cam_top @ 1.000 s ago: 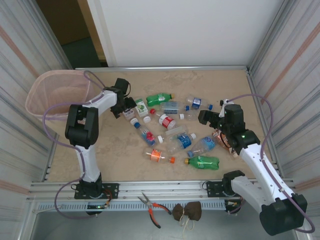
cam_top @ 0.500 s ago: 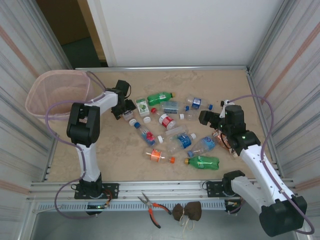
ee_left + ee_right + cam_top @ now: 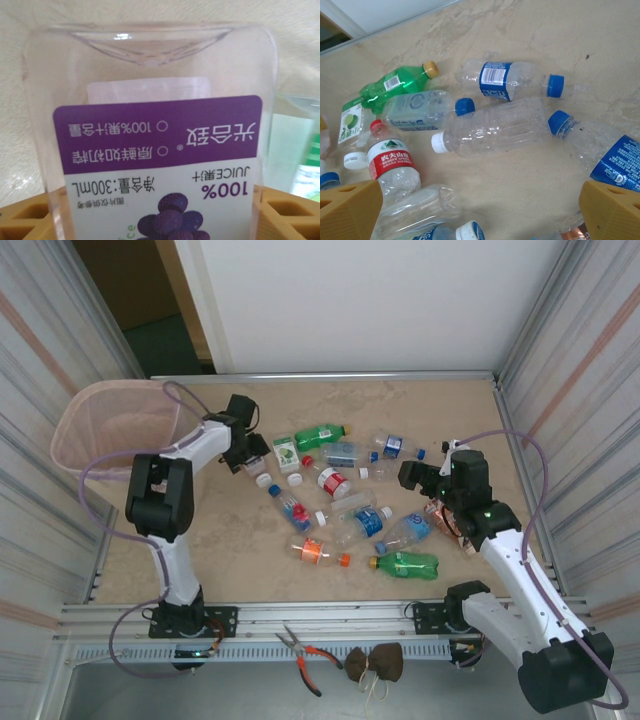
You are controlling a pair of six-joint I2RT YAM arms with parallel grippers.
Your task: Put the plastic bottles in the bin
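The pale pink bin [image 3: 100, 420] stands upright with its mouth open. Just beside the bin, on the side facing the scatter, the left end effector [image 3: 248, 452] straddles a clear grape juice bottle [image 3: 160, 125] with a purple label. Its yellow pads [image 3: 22, 220] flank the bottle, but whether they press on it I cannot tell. The other plastic bottles [image 3: 368, 521], clear and green, lie on the worktop [image 3: 420, 410] farther from the bin. Beyond them, farthest from the bin, the right end effector [image 3: 412, 476] hangs released. Its fingers [image 3: 345, 212] are spread wide above a clear white-capped bottle [image 3: 495, 127], grasping nothing.
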